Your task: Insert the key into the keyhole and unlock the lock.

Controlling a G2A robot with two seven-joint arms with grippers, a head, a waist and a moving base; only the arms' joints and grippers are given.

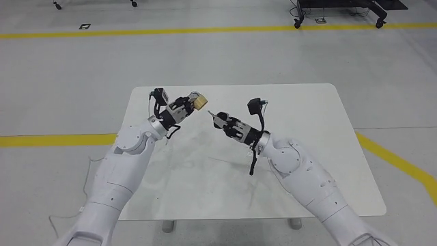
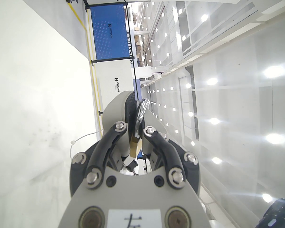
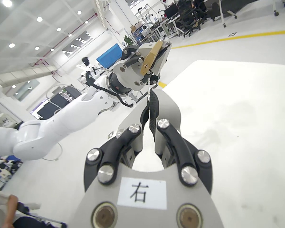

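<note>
1. White table [image 1: 307,178] spreads beneath both raised arms.
2. We see the left gripper [image 1: 192,102] clamped on the brass lock [image 1: 199,99], with its keyhole [image 3: 146,67] facing right.
3. Our right gripper [image 1: 220,119] pinches the key [image 1: 212,114]. Its blade is aimed left and far at the keyhole, with the tip just short, not touching.

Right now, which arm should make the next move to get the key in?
Right, I'd say: the right gripper pinches the key, tip aimed near the keyhole; the left gripper only clamps the padlock.
</note>
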